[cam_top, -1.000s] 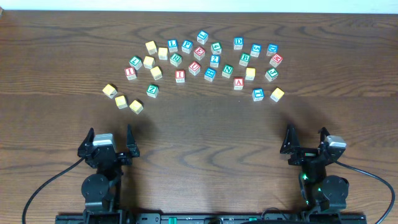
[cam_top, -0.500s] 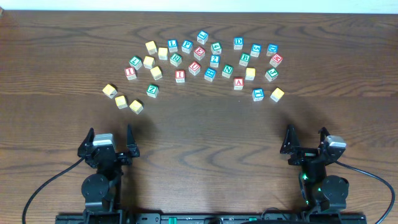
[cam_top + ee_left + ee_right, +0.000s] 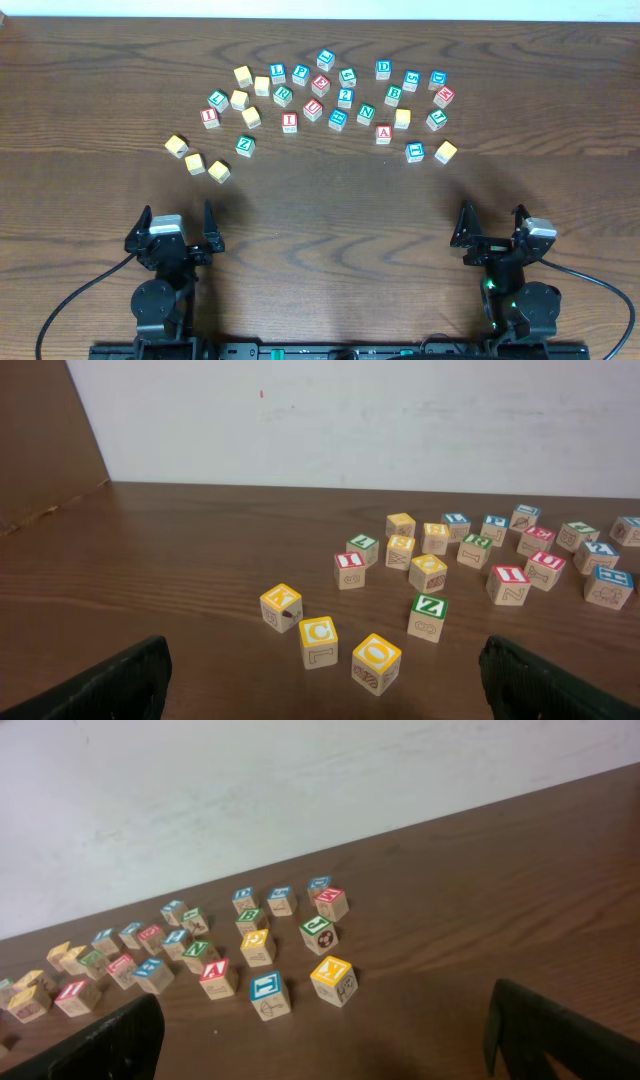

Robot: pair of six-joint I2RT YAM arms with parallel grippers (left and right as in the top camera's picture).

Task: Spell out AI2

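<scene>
Counted from overhead: thirty-one letter blocks (image 3: 346, 98) in all, on one table (image 3: 320, 220). Nine yellow blocks (image 3: 243, 74), nine blue blocks (image 3: 383, 69), seven green blocks (image 3: 245, 144), six red blocks (image 3: 383, 133). Two grippers: one left gripper (image 3: 177, 213), one right gripper (image 3: 491, 212).

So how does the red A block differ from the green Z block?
The red A block has red print; the green Z block has green. The A lies in the right half of the spread, the Z in the left half. The A sits roughly square to the table edge; the Z looks slightly turned. Both are small wooden cubes, letter up, at the spread's near edge, untouched.
</scene>
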